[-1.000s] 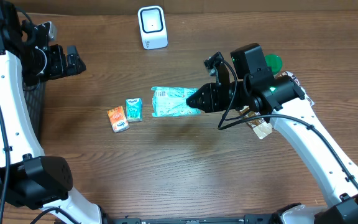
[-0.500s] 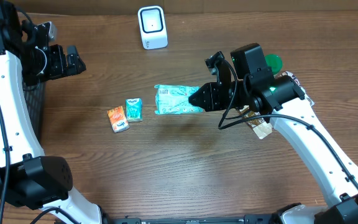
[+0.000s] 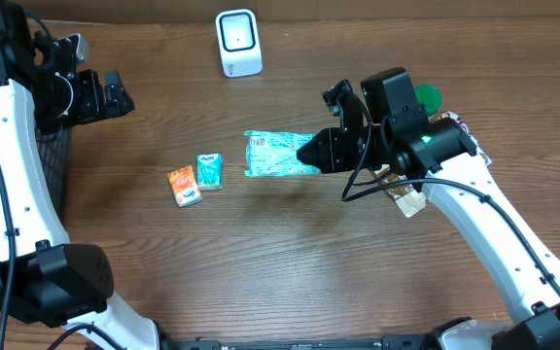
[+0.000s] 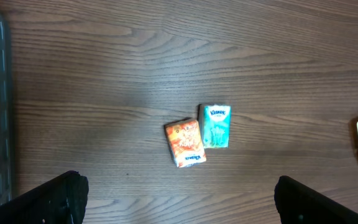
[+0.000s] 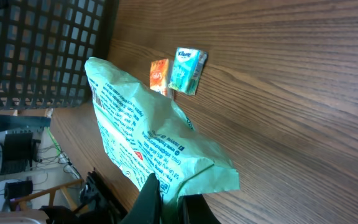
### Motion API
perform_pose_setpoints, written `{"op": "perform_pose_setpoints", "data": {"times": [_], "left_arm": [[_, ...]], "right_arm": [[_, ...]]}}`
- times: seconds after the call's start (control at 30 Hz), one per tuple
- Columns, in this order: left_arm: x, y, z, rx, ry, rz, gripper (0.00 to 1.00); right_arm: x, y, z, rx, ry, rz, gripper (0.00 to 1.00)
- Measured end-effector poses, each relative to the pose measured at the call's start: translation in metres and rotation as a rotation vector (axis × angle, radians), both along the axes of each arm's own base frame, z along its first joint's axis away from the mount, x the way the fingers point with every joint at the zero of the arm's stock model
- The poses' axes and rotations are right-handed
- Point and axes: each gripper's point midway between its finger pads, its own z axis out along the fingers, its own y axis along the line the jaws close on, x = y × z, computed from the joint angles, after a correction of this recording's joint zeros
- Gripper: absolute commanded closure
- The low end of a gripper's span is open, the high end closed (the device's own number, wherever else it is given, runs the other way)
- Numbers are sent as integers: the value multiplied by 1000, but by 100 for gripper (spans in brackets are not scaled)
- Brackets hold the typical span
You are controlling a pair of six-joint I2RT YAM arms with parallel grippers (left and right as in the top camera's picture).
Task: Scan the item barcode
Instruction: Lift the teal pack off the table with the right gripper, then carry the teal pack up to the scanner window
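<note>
Over the last second the packet [image 3: 278, 155] has crept a little toward the far edge of the tabletop [image 3: 290, 272] and slightly to the right. It has kept much the same tilt in the grip. The right tool [image 3: 315, 154] stays clamped on the packet's right end, holding it clear of the wood near the middle of the tabletop. The right wrist view shows the foil pinched between the fingers, with the rest of the packet hanging free beyond them.

The barcode [image 3: 258, 145] sits on the packet's free left end and faces upward. The scanner [image 3: 238, 42] stands at the far edge, well apart from the packet.

The shift is small, so the task looks to be in its carrying stage and not yet at the scan. The packet probably still has to travel toward the far edge, with the barcode end turned to face the scanner's window.

The left tool [image 3: 117, 95] has not moved. It hangs with jaws wide and empty near the left edge. Two small tissue packs [image 3: 197, 178] lie untouched, left of the packet.
</note>
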Motion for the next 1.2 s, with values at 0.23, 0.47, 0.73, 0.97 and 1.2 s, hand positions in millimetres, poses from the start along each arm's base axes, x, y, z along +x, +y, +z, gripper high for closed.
{"op": "perform_pose_setpoints", "data": {"times": [0.23, 0.47, 0.73, 0.97, 1.2], "left_arm": [[0, 0, 0, 0, 0, 0, 0], [0, 0, 0, 0, 0, 0, 1], [0, 0, 0, 0, 0, 0, 0], [0, 0, 0, 0, 0, 0, 1], [0, 0, 0, 0, 0, 0, 1]], "right_arm": [[-3, 6, 6, 44, 3, 29, 96], [-12, 15, 15, 113, 25, 78, 96], [-11, 6, 13, 52, 70, 17, 96], [32, -4, 63, -92, -24, -66, 96], [119, 1, 99, -264, -277, -149, 96]]}}
